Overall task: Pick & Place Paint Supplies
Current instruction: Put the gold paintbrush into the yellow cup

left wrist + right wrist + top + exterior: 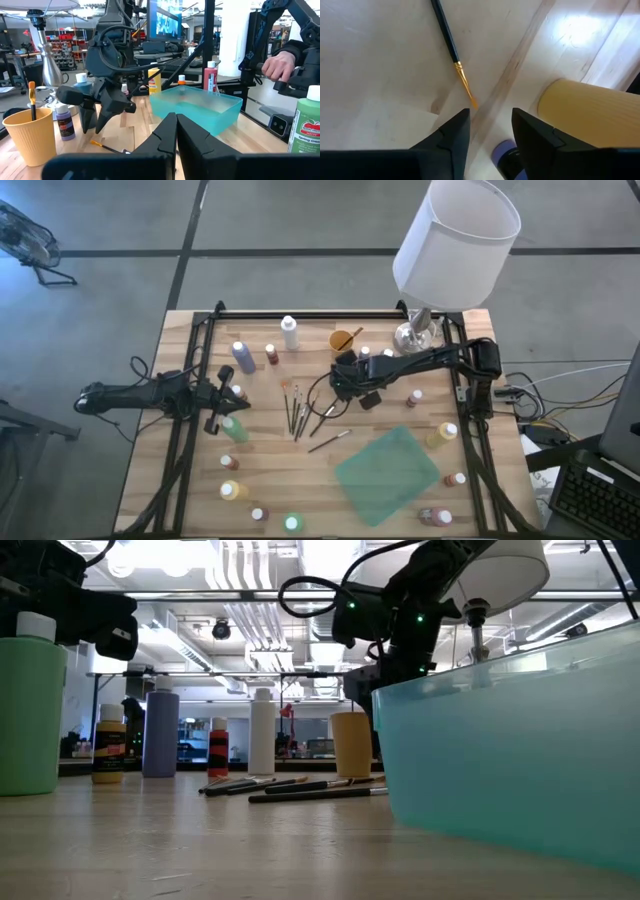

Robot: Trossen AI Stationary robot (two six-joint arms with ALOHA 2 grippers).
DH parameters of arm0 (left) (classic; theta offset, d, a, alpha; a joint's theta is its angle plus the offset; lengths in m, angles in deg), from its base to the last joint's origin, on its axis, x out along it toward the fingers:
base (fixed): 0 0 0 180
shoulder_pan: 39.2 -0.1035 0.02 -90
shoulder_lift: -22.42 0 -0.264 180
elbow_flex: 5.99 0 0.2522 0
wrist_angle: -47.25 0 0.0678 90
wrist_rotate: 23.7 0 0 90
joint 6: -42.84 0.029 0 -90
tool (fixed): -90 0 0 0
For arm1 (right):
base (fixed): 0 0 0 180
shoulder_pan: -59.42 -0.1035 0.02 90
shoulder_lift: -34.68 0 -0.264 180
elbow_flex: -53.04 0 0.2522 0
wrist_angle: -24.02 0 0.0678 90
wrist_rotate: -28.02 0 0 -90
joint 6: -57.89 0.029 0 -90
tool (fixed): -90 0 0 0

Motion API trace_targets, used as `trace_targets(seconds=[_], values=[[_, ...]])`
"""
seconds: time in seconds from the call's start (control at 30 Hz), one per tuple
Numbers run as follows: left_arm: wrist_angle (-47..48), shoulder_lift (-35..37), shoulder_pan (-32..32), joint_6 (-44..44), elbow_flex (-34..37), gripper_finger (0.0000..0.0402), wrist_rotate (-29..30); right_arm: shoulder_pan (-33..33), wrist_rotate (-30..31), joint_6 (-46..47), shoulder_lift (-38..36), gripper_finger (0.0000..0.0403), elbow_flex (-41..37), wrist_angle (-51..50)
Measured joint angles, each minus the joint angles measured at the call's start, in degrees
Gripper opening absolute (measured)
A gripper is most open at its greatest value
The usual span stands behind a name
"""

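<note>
While the left gripper (222,395) is waiting shut by the bench's (300,470) left edge, the right gripper (490,132) is hanging mid-bench, fingers parted and gripping nothing, above a brush (451,52) lying beside the yellow cup (592,112).

Bright overhead ceiling lights; glare on tabletop (580,30); near teal bin (520,750) blurred
</note>
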Motion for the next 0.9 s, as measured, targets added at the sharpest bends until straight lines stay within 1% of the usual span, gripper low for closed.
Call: trace_targets(seconds=[0.53, 0.7, 0.83, 0.9], values=[[0.0, 0.0, -0.01, 0.0, 0.0, 0.0014, -0.02, 1.19, 0.14, -1.72, 5.02, 0.0106, 0.17, 0.38], [0.0, 0.0, 0.01, 0.0, 0.0, 0.0014, -0.02, 1.16, -0.33, -1.68, 4.43, 0.0077, 0.04, 0.36], [0.0, 0.0, -0.01, 0.0, 0.0, 0.0014, -0.02, 1.27, -3.52, -1.43, 4.06, 0.0052, 0.0, 0.87], [0.0, 0.0, 0.01, -0.01, 0.0, 0.0014, -0.02, 1.3, -4.07, -0.79, 4.07, 0.0043, 0.0, 1.12]])
